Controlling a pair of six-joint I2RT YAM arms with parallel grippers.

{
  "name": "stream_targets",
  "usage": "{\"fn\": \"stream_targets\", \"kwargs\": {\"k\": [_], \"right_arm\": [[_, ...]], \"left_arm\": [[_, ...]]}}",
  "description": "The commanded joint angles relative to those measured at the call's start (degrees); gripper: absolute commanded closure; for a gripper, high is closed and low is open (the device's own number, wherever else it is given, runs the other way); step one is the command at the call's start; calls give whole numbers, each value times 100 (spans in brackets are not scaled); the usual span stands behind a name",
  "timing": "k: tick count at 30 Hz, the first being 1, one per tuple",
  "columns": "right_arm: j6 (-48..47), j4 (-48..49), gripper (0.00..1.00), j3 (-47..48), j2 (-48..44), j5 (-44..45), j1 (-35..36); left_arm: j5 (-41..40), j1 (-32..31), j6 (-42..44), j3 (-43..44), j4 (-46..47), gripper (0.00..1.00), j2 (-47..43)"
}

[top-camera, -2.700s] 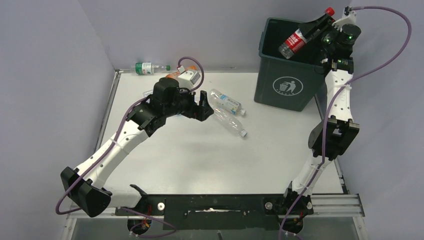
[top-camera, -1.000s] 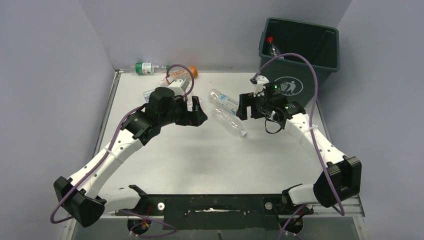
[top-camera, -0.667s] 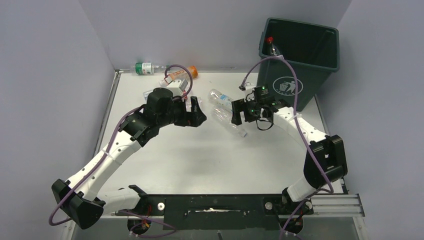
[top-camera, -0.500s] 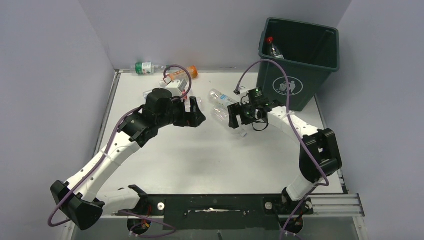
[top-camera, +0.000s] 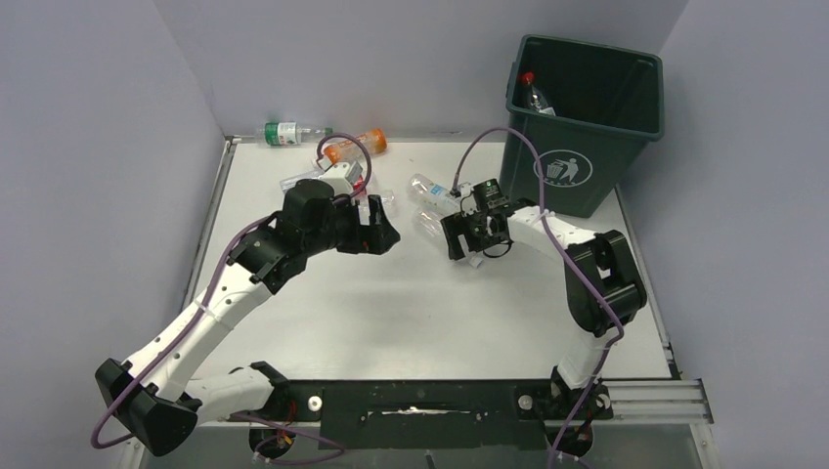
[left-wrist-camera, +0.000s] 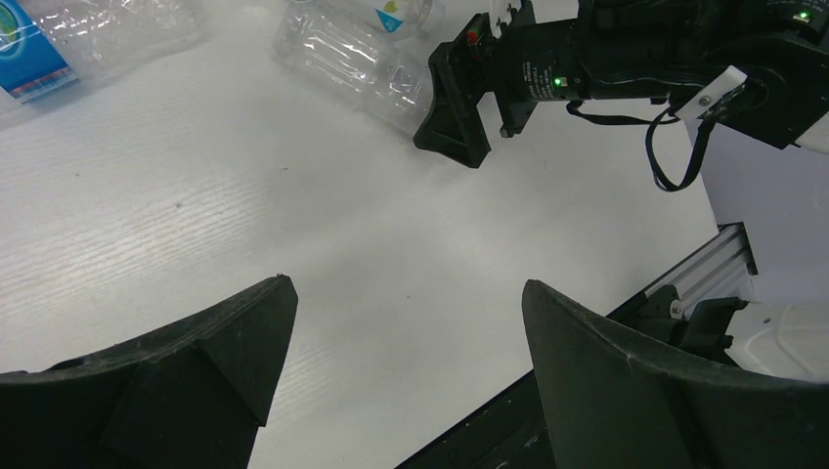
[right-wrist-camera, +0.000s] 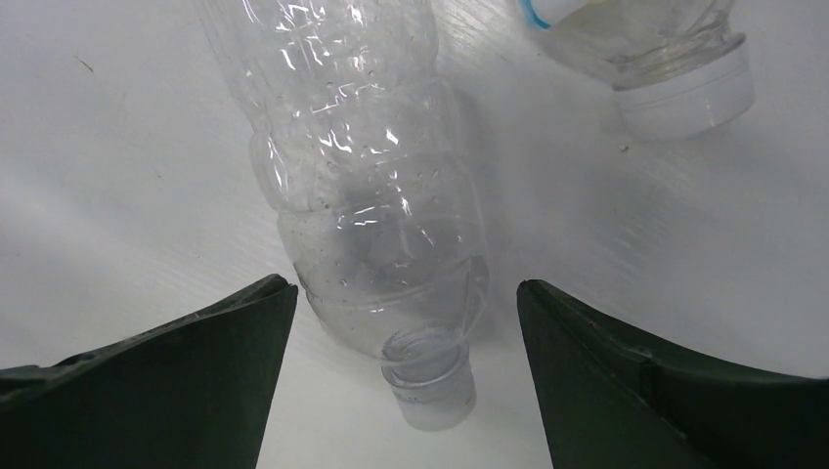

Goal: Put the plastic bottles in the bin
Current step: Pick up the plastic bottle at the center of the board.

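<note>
One ribbed clear plastic bottle lies between right tool's jaws.

One sign, no words legible
A white litter-person symbol stands on the front of the dark green bin; print on the green-labelled bottle and the blue-labelled bottle is too small or blurred to read

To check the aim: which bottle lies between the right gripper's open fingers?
The clear bottle without a label; the blue-labelled bottle beside it lies outside the right gripper.
</note>
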Motion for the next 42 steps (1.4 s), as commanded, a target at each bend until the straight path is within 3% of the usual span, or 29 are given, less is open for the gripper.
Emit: {"fn": "stream_targets", "kwargs": {"k": [1, 9, 15, 19, 31, 42], "right_arm": [[-108, 301, 15, 278, 63, 60, 137], [-162, 327, 26, 123, 91, 44, 315], [-110, 288, 43, 71, 140, 130, 493], [-65, 257, 65, 55, 106, 200, 632], [-16, -479, 67, 393, -628, 545, 902], [-206, -1302, 66, 1841, -1368, 1079, 897]], "left_arm": [[132, -44, -171, -159, 393, 13, -155], [-170, -86, 152, -323, 152, 13, -436], [-118, -95, 126, -559, 48, 14, -486], [-163, -101, -33, -718, 209, 13, -656], [-516, -96, -402, -1046, 535, 13, -942], [-641, -87, -446, -854, 557, 13, -968]]}}
